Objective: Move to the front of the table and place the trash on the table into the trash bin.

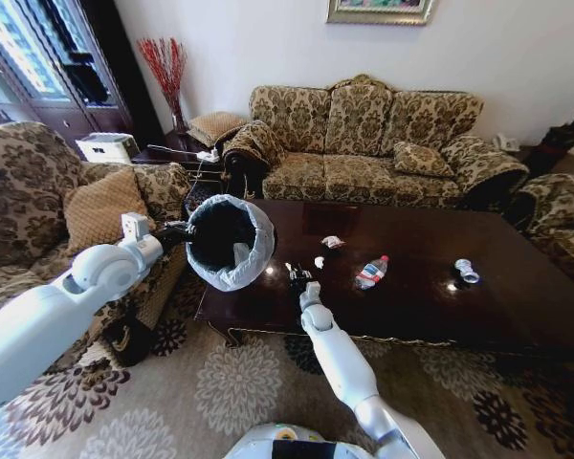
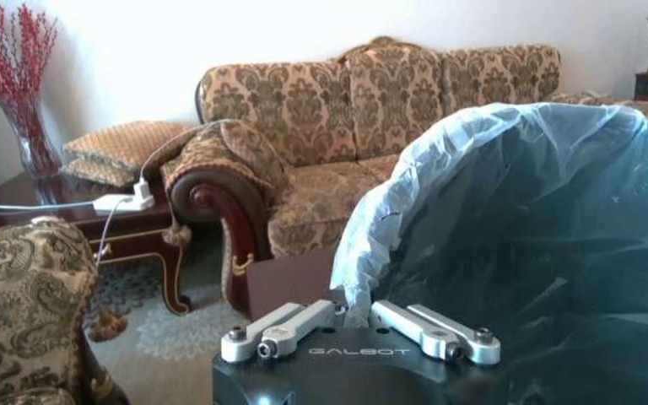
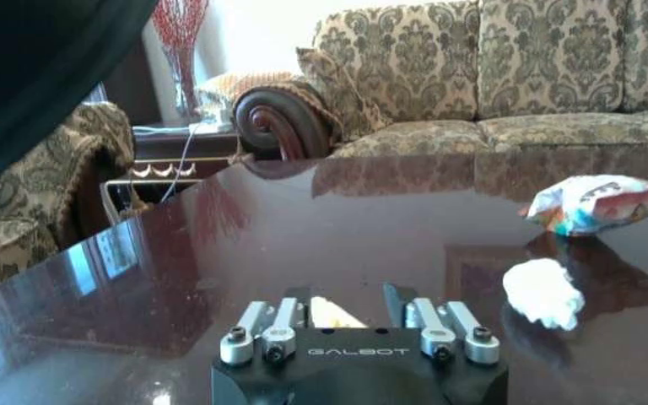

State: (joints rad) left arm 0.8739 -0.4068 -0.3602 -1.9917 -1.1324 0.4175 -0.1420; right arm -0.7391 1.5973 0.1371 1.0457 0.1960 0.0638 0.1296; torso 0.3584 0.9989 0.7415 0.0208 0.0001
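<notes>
While the trash bin (image 1: 231, 241) is held up by the left pincer (image 1: 180, 230) over the near left corner of the counter (image 1: 430, 306), tilted so its black inside faces the head camera, the right pincer (image 1: 297, 275) is lowered to the counter top just beside the bin. From the head view the spread of the litter is seen: a white paper scrap (image 1: 320, 261) near the right pincer, a crumpled colourful wrapper (image 1: 333, 242) just behind it, a clear bottle with a red label (image 1: 370, 272) lying farther right, and a small crushed bottle (image 1: 467, 271) well apart toward the far right. From the right wrist view a pale scrap (image 3: 330, 314) is seen between the fingers (image 3: 395, 301) of the right pincer, which are drawn narrow about it, with the white paper scrap and the wrapper lying ahead on the glossy wood. From the left wrist view the bin's whitish bag (image 2: 414, 181) is shown folded over the rim, and the left pincer is closed on that rim.
</notes>
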